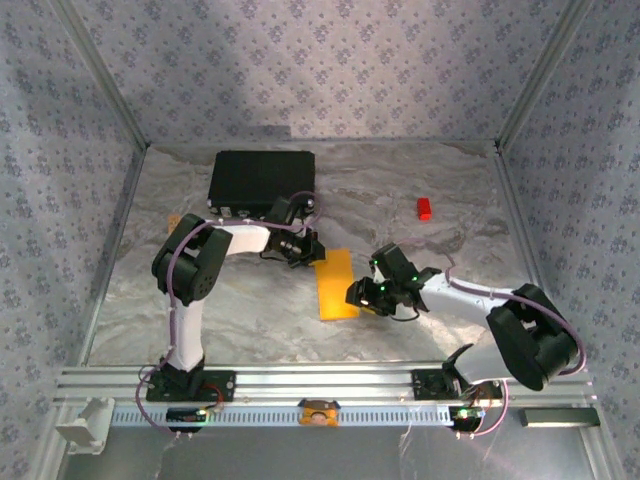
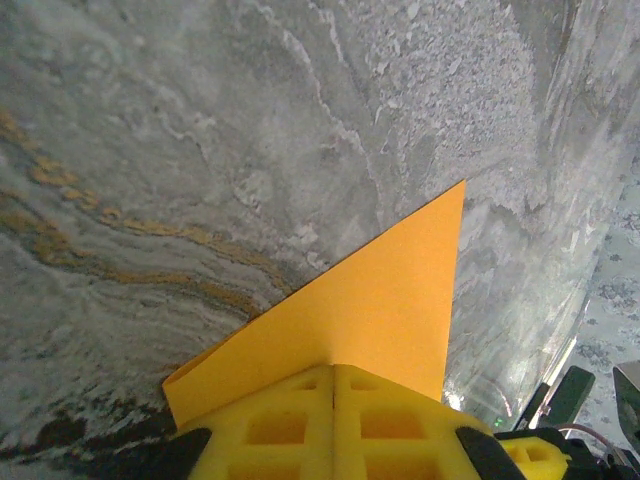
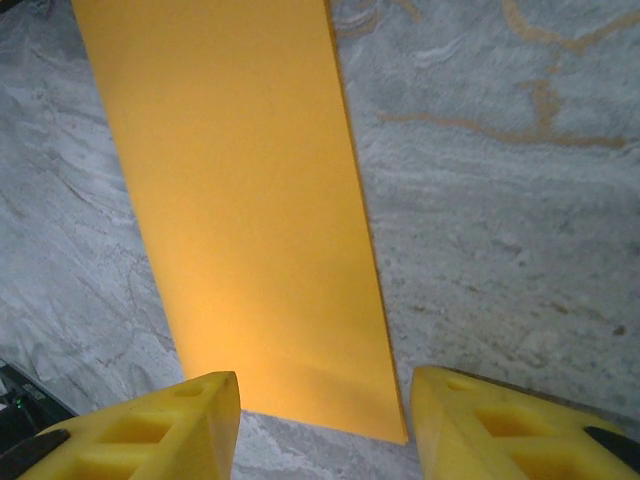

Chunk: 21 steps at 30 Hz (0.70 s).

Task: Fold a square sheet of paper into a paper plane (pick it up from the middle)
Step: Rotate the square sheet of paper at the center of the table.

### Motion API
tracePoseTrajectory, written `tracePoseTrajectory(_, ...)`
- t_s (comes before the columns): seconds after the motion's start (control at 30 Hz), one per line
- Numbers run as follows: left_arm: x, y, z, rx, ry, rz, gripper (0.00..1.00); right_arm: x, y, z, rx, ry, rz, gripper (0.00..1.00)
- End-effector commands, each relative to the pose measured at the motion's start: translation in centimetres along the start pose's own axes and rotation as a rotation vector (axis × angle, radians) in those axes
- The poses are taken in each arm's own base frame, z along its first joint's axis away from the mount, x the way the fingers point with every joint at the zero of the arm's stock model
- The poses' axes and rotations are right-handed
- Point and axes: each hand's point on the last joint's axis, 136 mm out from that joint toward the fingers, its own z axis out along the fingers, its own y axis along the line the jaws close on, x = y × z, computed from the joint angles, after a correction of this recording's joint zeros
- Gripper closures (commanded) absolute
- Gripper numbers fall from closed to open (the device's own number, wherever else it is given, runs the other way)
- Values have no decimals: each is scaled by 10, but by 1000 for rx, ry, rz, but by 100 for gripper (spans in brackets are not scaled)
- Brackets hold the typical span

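The square sheet of paper (image 1: 335, 283) lies flat mid-table, folded into a long orange rectangle. My left gripper (image 1: 300, 249) is at its far left corner. In the left wrist view its yellow jaws (image 2: 333, 372) are shut tight, and the tips rest on top of the paper (image 2: 385, 295), which spreads out beyond them with a doubled edge at the left. My right gripper (image 1: 358, 295) hovers at the sheet's near right edge. It is open in the right wrist view (image 3: 325, 425), with the paper's (image 3: 235, 200) near end between and just ahead of its fingers and nothing gripped.
A black rectangular case (image 1: 262, 180) sits at the back behind the left arm. A small red block (image 1: 424, 208) lies at the back right. Patterned walls enclose the marbled table (image 1: 440, 180) on three sides.
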Motion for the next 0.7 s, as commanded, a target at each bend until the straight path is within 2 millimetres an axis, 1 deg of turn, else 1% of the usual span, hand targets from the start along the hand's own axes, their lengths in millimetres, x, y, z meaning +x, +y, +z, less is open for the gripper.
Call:
tracePoseTrajectory(0.0,15,30,3,-88,32,-51,100,7,-6,-5,24,3,38,50)
tracePoseTrajectory(0.1,15,31,4,-87,32,-52,100,9,-14,-2,50,2,62,48)
tracePoseTrajectory(0.2,17,32,4,-89,34,-53,100,12,-14,3,39,27,78,49)
tracePoseTrajectory(0.37,18,35,5,-95,39,-59,100,16,-3,10,-13,65,61,53)
tracePoseTrajectory(0.67,16,33,5,-91,35,-63,100,7,10,8,-60,40,46,56)
